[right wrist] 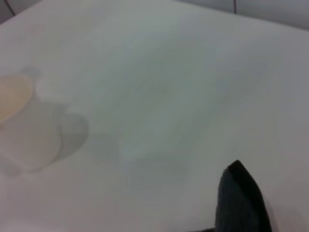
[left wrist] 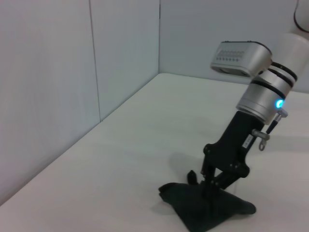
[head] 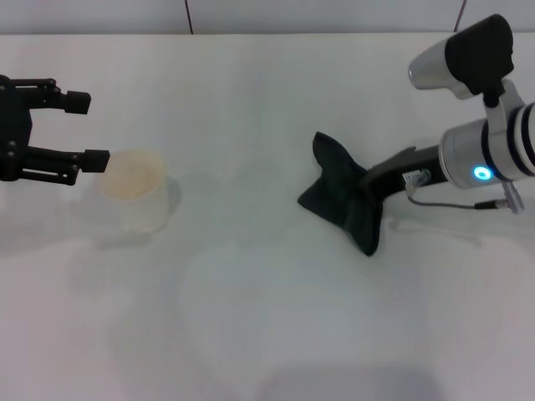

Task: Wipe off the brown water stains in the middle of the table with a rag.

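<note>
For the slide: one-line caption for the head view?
Right gripper presses the rag onto the white table; left gripper hangs open beside a cream cup.

The rag (head: 344,198) is soft, matt dark cloth. The table (head: 267,317) is smooth, faintly glossy white. The cup (head: 134,190) looks like pale translucent plastic.

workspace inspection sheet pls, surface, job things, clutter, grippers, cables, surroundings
surface: white table, no brown stain visible in any view
job's things: dark rag lying on the table right of centre
clutter: pale cup on the left side, standing upright
grippers: left gripper open beside the cup, holding nothing; right gripper down on the rag, shut on it
cables: thin cable looping under the right wrist
surroundings: pale panel walls behind the table
</note>
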